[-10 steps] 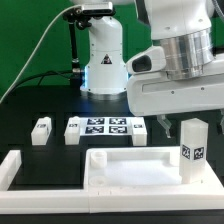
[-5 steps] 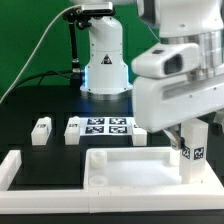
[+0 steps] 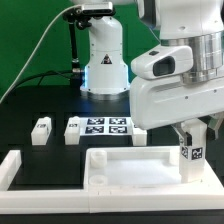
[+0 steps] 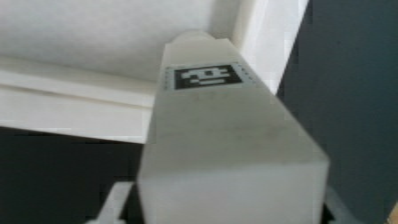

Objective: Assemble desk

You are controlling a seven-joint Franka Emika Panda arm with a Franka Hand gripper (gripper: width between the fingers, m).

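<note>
On the white tray, the fingers (image 3: 184,130) clasp the upright leg (image 3: 193,157), hiding its top end.

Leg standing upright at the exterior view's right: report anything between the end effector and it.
Nothing visible stands between them. The end effector is down over the leg, one finger on either side of its top, and in the wrist view the leg fills the gap between the fingers.
</note>
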